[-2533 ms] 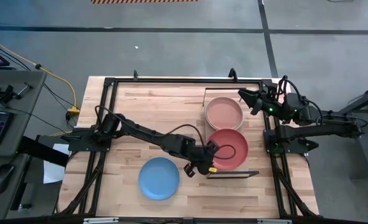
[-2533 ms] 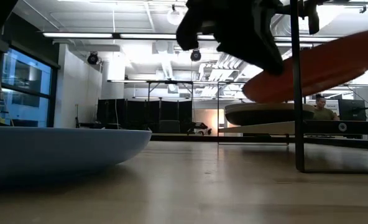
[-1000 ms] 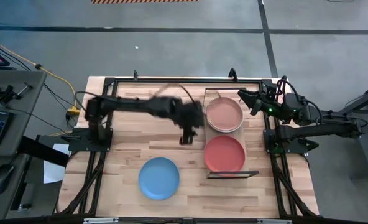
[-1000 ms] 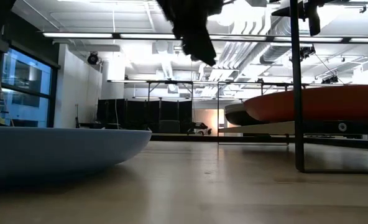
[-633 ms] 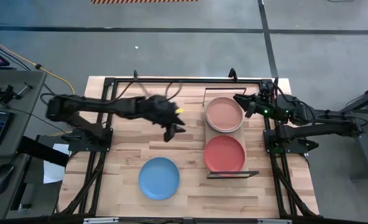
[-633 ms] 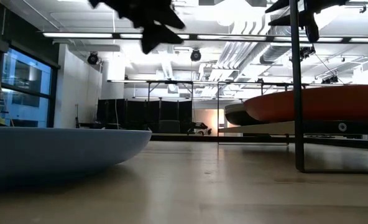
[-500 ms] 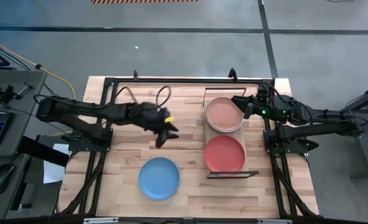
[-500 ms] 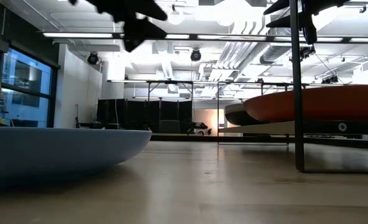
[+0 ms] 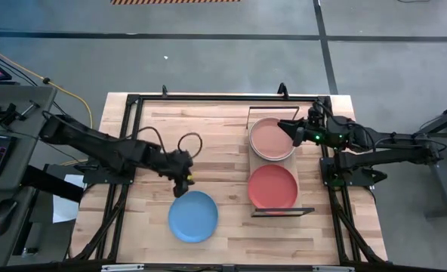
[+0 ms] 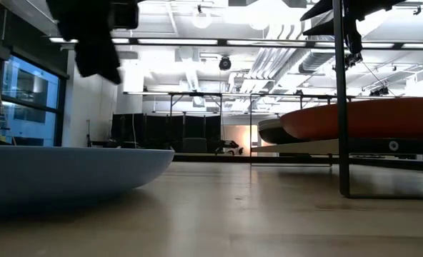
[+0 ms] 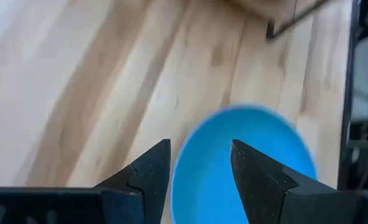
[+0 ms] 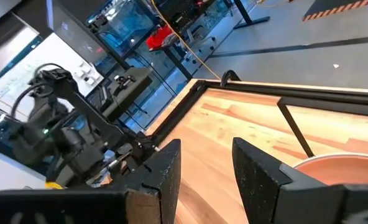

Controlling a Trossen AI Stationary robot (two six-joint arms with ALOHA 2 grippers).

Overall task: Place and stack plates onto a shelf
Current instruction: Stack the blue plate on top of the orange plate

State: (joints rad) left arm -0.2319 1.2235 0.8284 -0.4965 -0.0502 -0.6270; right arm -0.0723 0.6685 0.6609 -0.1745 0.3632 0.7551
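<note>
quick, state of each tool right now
Left tool: open, empty, above the blue plate.
Right tool: open, empty, beside the salmon plate on the shelf.

Table [image 9: 208,132]: butcher-block wood, light, visible grain strips, smooth w/ low sheen. Shelf [image 9: 251,162]: light wood board, thin black metal frame ends, matt. Blue plate [image 9: 193,216]: matt, smooth, no glare; same finish on coral red plate [image 9: 274,186] and salmon pink plate [image 9: 272,138]. Left gripper [image 11: 199,180]: fingers [image 11: 148,171] dark, matt, hard plastic-looking, sharp moulded edges. Right gripper [image 12: 204,165]: same dark matt finish. Table surround: black metal rails.
</note>
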